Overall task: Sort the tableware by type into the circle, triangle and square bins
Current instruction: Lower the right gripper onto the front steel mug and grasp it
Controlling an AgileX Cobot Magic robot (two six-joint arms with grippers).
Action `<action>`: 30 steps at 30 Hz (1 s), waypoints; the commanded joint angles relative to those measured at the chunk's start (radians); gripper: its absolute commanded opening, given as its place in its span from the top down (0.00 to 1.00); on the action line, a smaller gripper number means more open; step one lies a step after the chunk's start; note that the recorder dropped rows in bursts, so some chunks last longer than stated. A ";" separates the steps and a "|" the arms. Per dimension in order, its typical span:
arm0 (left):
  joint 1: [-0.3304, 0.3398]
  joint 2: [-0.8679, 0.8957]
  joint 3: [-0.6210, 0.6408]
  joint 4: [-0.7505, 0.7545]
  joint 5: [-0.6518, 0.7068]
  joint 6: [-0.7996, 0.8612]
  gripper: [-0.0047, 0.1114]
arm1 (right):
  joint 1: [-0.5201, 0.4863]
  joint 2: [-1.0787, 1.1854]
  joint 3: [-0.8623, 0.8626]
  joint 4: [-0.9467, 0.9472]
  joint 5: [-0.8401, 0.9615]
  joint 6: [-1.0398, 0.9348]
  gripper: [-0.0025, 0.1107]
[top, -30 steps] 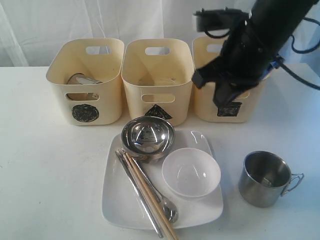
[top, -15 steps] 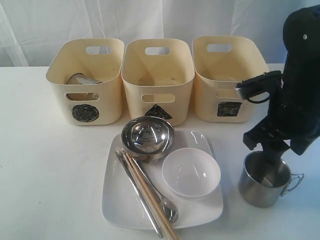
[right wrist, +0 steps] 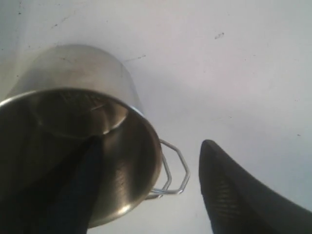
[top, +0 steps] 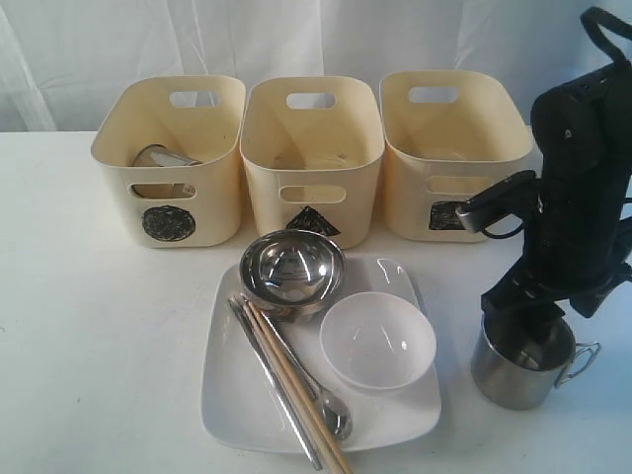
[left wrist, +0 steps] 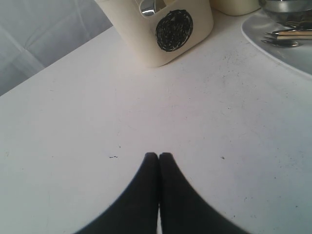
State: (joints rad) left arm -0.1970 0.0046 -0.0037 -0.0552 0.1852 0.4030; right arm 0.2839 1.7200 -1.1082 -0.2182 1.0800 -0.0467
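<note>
The right claw [top: 528, 328] has dropped from in front of the square bin [top: 449, 148] a second ago to the steel mug [top: 518, 373], which has not moved from the table [top: 99, 326] right of the plate [top: 229, 395]. The claw is spread wide: one finger [right wrist: 73, 190] is inside the mug, the other [right wrist: 234, 195] is outside by the wire handle, clear of the wall. The steel bowl [top: 292, 272], white bowl [top: 377, 341], chopsticks [top: 296, 395] and spoon [top: 334, 415] lie on the plate as before. The left claw [left wrist: 158, 157] is pressed closed on nothing, over bare table near the circle bin [left wrist: 146, 39]
</note>
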 commanded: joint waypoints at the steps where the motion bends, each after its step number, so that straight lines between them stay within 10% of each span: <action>1: -0.004 -0.005 0.004 -0.003 -0.002 -0.002 0.96 | -0.005 0.017 0.004 0.012 -0.006 0.005 0.49; 7: -0.004 -0.005 0.004 -0.003 -0.002 -0.002 0.96 | -0.005 0.019 0.004 0.035 -0.013 0.005 0.50; 22: -0.004 -0.005 0.004 -0.003 -0.002 -0.002 0.96 | -0.005 0.019 0.004 0.043 -0.032 0.005 0.96; 30: -0.004 -0.005 0.004 -0.003 -0.002 -0.002 0.96 | -0.005 0.019 0.004 0.043 -0.030 0.005 0.98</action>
State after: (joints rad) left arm -0.1970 0.0046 -0.0037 -0.0552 0.1852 0.4030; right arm 0.2839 1.7389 -1.1073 -0.1753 1.0531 -0.0443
